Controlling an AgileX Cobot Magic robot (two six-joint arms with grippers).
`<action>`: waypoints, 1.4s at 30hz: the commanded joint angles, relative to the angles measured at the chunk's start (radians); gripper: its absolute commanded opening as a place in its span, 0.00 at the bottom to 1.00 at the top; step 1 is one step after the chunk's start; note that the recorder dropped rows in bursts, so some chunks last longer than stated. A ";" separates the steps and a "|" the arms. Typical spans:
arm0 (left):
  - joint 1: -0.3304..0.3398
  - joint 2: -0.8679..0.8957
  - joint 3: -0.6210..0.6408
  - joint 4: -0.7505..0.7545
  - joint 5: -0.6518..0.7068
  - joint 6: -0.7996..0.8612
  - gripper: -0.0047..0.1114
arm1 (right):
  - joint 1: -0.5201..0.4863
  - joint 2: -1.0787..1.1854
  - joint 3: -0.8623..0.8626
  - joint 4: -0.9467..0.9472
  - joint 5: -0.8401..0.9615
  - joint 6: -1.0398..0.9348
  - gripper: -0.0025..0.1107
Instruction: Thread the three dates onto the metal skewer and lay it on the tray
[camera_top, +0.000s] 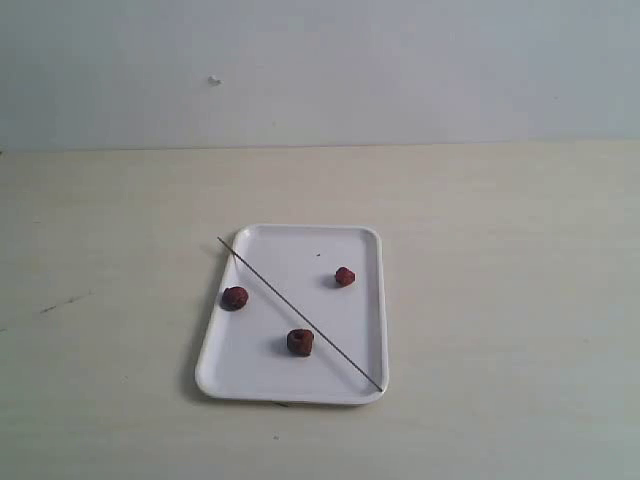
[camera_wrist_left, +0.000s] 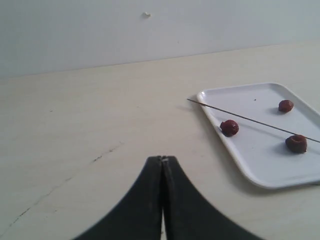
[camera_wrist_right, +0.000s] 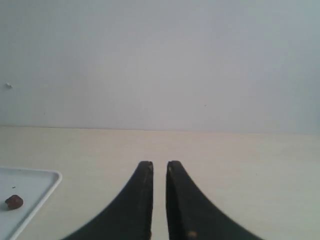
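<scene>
A pale wooden table (camera_top: 500, 300) is stretching out in front of me, with a plain light wall (camera_top: 400, 70) standing behind it. I am keeping my left gripper (camera_wrist_left: 162, 160) clenched, its dark fingers (camera_wrist_left: 145, 200) pressing together and gripping nothing, hanging above bare table. I am holding my right gripper (camera_wrist_right: 159, 165) slightly released, a narrow gap showing between its fingers (camera_wrist_right: 135, 205), with nothing between them and nothing touching them. The skewer (camera_top: 300, 314) is lying loose on the white tray (camera_top: 260, 375), its long axis running along the tray's diagonal: in the exterior view one tip is poking just past the rim at the far left corner, and the other is resting at the near right corner. The first date (camera_top: 345, 276) is sitting on the far right side of the skewer, apart from it. The second date (camera_top: 234, 298) is sitting on the other side, near the tray's left rim. The third date (camera_top: 300, 342) is lying just beside the skewer's middle; I cannot tell whether they are touching. The tray and everything on it are lying well apart from both grippers; my right wrist view is catching only one corner of the tray and a single date.
</scene>
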 joint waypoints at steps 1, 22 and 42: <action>0.001 -0.006 0.003 -0.002 0.000 -0.001 0.04 | -0.006 -0.006 0.002 -0.008 -0.020 -0.011 0.12; 0.001 -0.006 0.003 -0.002 0.000 -0.001 0.04 | -0.006 0.042 -0.117 0.152 -0.832 0.305 0.12; 0.001 -0.006 0.003 -0.002 0.000 -0.001 0.04 | -0.006 1.244 -0.949 0.140 0.375 0.010 0.12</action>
